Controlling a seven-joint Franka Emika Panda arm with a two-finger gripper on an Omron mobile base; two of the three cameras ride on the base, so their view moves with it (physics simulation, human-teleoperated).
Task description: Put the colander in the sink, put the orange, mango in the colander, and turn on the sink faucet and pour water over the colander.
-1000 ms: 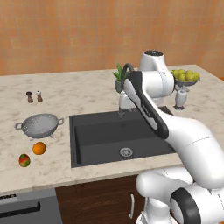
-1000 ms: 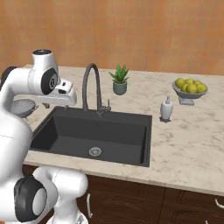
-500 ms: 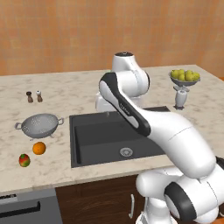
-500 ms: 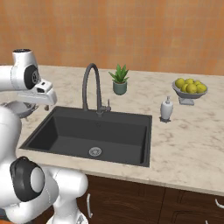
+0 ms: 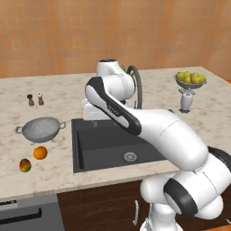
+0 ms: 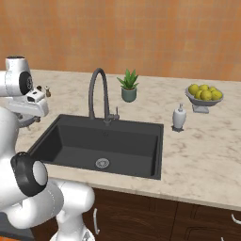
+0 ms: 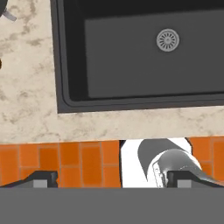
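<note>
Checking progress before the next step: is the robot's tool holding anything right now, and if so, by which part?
Nothing is held. The tool is open and empty above the matte black sink; the grey perforated metal colander sits untouched on the counter.

- One grey colander [image 5: 41, 129] on the marble counter [image 5: 58, 171].
- One orange [image 5: 40, 153] and one mango [image 5: 25, 165], side by side.
- Two small shakers [image 5: 35, 99] near the back wall.
- One black sink [image 6: 101, 145] with a single round silver drain [image 6: 102, 163].
- One gooseneck faucet [image 6: 98, 95].
- One potted plant [image 6: 128, 85].
- One soap dispenser [image 6: 179, 117].
- One pedestal bowl [image 6: 204, 98] piled with yellow-green fruits [image 6: 205, 91], their count unclear.
</note>
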